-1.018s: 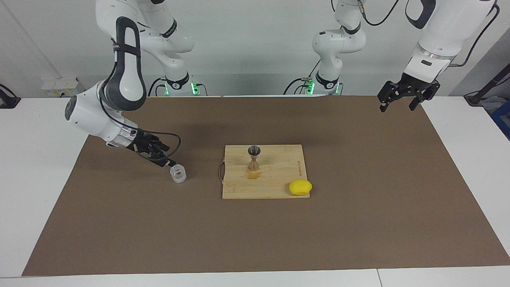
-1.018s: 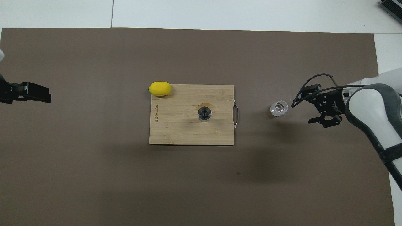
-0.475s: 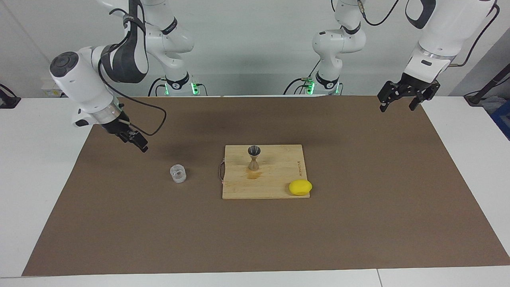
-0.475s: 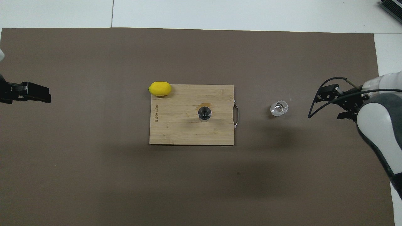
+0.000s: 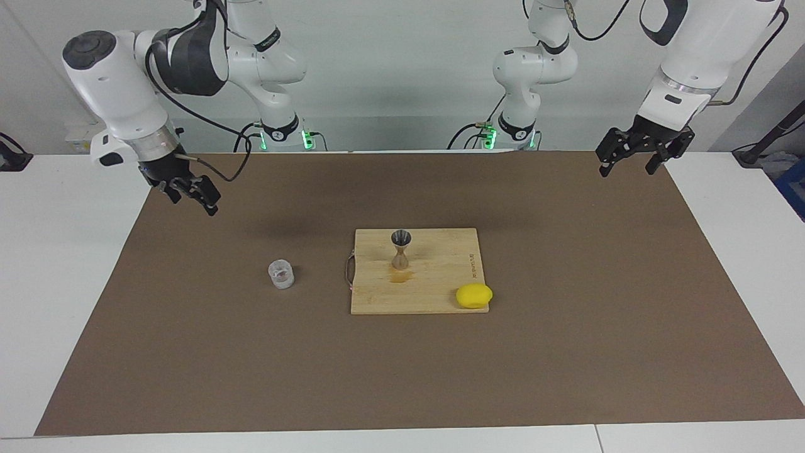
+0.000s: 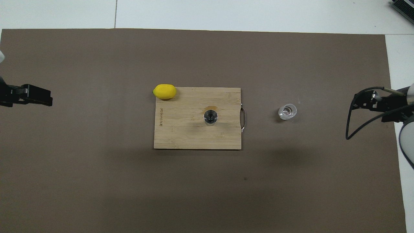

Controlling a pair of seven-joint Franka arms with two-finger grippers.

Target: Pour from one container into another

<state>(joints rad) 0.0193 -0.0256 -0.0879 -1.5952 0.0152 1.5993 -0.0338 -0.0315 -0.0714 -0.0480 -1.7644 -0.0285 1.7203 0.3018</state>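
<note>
The clear glass tumbler [image 5: 281, 275] [image 6: 287, 111] stands upright on the brown mat, beside the cutting board toward the right arm's end of the table. On that board the metal hourglass jigger [image 5: 400, 248] [image 6: 210, 116] stands upright. My right gripper [image 5: 192, 200] [image 6: 370, 106] hangs open and empty over the mat's edge at the right arm's end, well apart from the tumbler. Over the mat's edge at the left arm's end, my left gripper [image 5: 627, 168] [image 6: 34, 96] waits open and empty.
The wooden cutting board [image 5: 434, 277] [image 6: 181, 129] lies mid-mat, its metal handle toward the tumbler. A yellow lemon [image 5: 474, 296] [image 6: 165, 91] rests on the board's corner farthest from the robots. A small amber stain [image 5: 399, 277] marks the board by the jigger's foot.
My right gripper has drawn away from the tumbler, rising and moving out to the mat's edge. The tumbler stays where it stood. The left arm has not moved.
</note>
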